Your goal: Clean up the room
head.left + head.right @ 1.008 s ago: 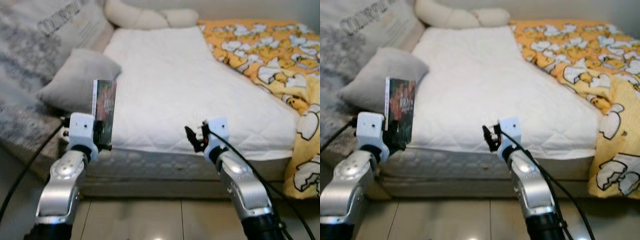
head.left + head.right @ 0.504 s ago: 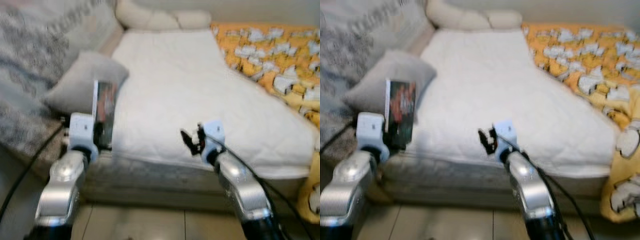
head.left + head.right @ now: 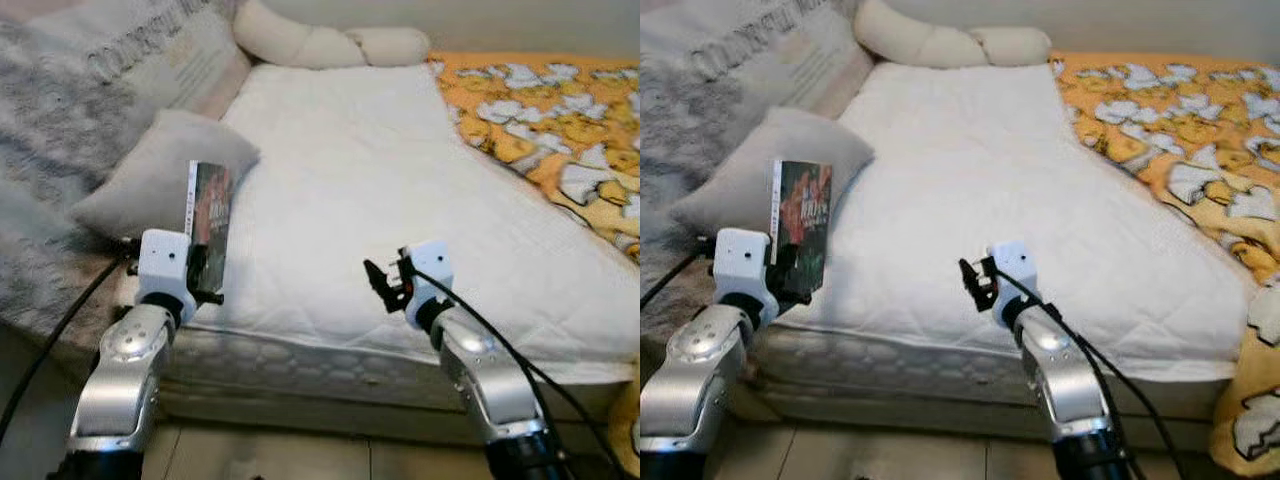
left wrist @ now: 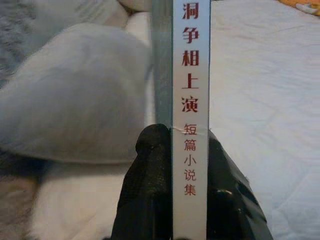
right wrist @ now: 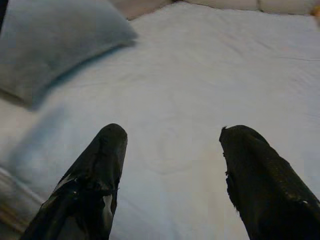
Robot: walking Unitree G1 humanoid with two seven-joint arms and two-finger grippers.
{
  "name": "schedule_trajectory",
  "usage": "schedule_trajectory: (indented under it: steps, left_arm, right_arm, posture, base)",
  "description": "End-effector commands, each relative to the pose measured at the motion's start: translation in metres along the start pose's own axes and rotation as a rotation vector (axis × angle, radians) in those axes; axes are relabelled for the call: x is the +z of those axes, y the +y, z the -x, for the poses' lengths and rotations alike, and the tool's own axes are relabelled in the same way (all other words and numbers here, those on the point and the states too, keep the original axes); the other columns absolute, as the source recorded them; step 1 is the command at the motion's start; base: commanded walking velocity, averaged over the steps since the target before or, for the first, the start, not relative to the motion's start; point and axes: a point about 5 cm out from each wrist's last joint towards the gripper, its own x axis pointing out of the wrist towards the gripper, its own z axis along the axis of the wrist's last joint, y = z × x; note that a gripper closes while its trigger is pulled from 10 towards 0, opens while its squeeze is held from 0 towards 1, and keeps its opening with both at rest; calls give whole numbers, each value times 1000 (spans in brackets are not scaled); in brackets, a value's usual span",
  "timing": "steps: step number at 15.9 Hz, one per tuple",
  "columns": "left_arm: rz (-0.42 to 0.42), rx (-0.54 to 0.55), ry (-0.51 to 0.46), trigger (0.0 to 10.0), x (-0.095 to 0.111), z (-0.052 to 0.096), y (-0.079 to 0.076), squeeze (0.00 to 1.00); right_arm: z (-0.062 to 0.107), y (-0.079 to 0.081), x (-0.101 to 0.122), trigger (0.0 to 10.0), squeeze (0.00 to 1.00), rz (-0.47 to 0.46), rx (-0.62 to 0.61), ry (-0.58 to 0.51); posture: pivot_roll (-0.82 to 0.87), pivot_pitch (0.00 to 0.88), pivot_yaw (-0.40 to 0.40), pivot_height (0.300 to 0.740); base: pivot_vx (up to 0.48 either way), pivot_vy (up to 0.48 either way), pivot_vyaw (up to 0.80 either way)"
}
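My left gripper is shut on a thin book, held upright at the near left corner of the bed. In the left wrist view the book's white spine with red characters stands between the two black fingers. My right gripper hovers open over the bed's near edge, holding nothing. In the right wrist view its fingers are spread above the white mattress.
A grey pillow lies just behind the book. A cream bolster sits at the head of the bed, a yellow duck-print blanket covers the right side, and a grey fuzzy throw hangs at left. Tiled floor lies below.
The camera has shifted, so the bed sits slightly differently in the picture. Both grippers have moved a little, and the book stays in the left gripper.
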Motion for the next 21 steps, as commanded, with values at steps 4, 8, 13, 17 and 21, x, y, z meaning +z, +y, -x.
schedule_trajectory:
  steps: [4, 8, 13, 17, 21]
  left_arm:
    - [-15, -6, -61, 10000, 13, 0, 0, 0]
    - [-14, -10, -58, 10000, 12, 0, -1, 0]
    - [-16, -9, -54, 10000, 11, 1, 0, 0]
    - [-20, -11, -53, 10000, 11, 1, 1, 0]
    - [-20, -10, -55, 10000, 12, 0, 1, 0]
  right_arm:
    - [0, -3, 5, 10000, 0, -1, -14, -22]
    - [0, 0, 6, 10000, 0, 0, -7, -26]
    - [0, 0, 5, 10000, 0, 1, -9, -23]
    - [0, 1, 5, 10000, 0, 0, -9, -25]
    - [-2, 1, 6, 10000, 0, 1, -7, -27]
  posture:
    - [48, 0, 26, 740]
    - [43, 0, 29, 740]
    - [45, 0, 31, 740]
    - [47, 0, 33, 740]
    - [47, 0, 34, 740]
  base:
    - [349, 0, 0]
    - [350, 0, 0]
    - [348, 0, 0]
    - [351, 0, 0]
    - [348, 0, 0]
